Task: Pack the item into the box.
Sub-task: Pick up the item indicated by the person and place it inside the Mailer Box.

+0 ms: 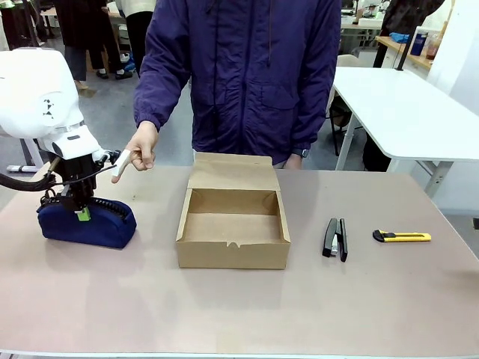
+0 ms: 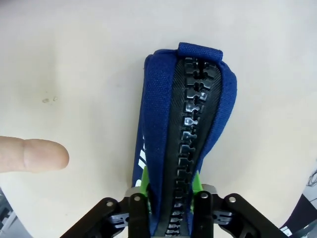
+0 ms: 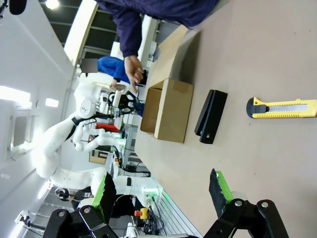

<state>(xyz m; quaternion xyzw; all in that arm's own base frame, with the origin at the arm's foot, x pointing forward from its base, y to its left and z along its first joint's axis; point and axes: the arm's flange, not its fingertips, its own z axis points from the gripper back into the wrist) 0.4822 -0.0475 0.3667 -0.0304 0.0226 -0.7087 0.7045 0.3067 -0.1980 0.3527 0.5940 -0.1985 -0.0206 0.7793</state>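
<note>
The item [image 1: 90, 224], a dark blue fabric pouch with a black zipper, lies on the table at the left. My left gripper [image 1: 81, 213] comes down on it from above. In the left wrist view the green pads [image 2: 143, 181] press both sides of the item [image 2: 188, 124] along its zipper edge, so my left gripper [image 2: 171, 186] is shut on it. The brown cardboard box [image 1: 232, 250] stands open in the table's middle, its flap lid leaning back. My right gripper [image 3: 161, 191] hangs open above the table with nothing between its fingers, well away from the box [image 3: 173, 111].
A black stapler [image 1: 334, 238] and a yellow-and-black utility knife [image 1: 402, 236] lie to the right of the box. A person in a dark blue jacket stands at the far side, one hand [image 1: 141, 149] just behind the pouch, a fingertip [image 2: 34, 154] beside it.
</note>
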